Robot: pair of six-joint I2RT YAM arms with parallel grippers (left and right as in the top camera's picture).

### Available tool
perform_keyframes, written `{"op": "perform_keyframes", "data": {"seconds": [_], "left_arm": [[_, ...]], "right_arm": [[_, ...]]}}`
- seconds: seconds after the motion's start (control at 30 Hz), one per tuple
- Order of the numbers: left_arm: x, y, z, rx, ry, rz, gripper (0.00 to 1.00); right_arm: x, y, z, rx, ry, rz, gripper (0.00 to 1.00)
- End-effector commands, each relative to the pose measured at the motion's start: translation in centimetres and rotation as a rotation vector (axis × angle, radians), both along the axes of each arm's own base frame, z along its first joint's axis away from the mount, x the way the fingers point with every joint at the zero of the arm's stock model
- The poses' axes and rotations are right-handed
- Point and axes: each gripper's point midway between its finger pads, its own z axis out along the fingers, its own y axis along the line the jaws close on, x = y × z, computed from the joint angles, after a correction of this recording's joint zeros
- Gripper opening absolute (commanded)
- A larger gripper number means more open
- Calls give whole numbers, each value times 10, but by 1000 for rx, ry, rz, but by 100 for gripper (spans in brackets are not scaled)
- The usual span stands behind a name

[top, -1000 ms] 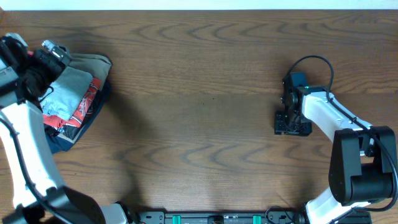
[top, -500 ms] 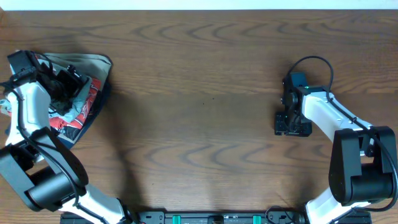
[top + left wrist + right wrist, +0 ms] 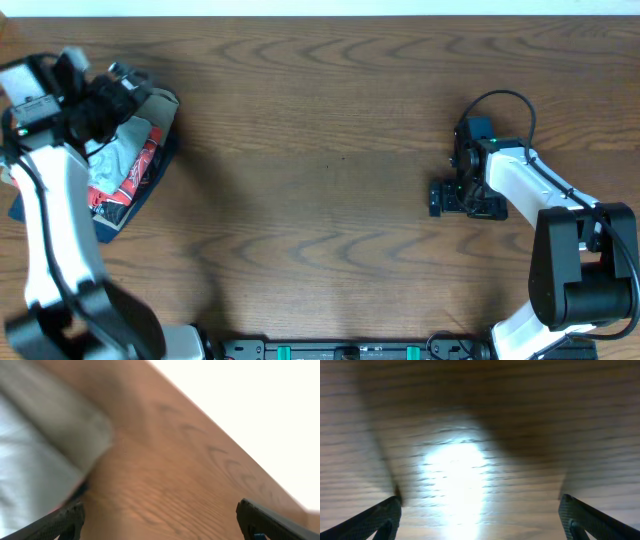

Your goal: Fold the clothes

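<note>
The pale blue T-shirt (image 3: 118, 152) lies crumpled in a heap of garments at the left edge of the wooden worktop (image 3: 320, 150); it rests on a red shirt with white lettering (image 3: 132, 178), with a khaki garment (image 3: 160, 103) at the far side and a navy garment (image 3: 118, 222) underneath; the left fingers (image 3: 62, 521) hang over the heap's far end, spread wide with nothing between them; the right fingers (image 3: 377, 516) sit low over bare wood well to the right, also spread wide and empty.

Red lettered shirt (image 3: 133, 176), khaki garment (image 3: 161, 101), navy garment (image 3: 112, 228), wooden table (image 3: 330, 150)
</note>
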Motion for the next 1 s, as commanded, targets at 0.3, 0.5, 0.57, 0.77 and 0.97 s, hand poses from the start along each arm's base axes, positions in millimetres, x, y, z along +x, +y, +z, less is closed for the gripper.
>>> {"op": "perform_keyframes", "data": {"seconds": [0.3, 0.5, 0.57, 0.77, 0.97], "left_arm": [[-67, -103, -54, 367, 388, -229, 98], [-131, -99, -79, 449, 682, -281, 98], [-150, -97, -81, 445, 758, -293, 98], [-181, -94, -86, 441, 835, -306, 98], [-201, -96, -76, 444, 676, -267, 98]], "right_arm": [[16, 56, 20, 375, -53, 11, 99], [26, 28, 48, 372, -35, -70, 99], [24, 20, 56, 372, -13, -92, 99], [3, 13, 60, 353, 56, -85, 95], [-13, 12, 67, 339, 42, -106, 91]]}}
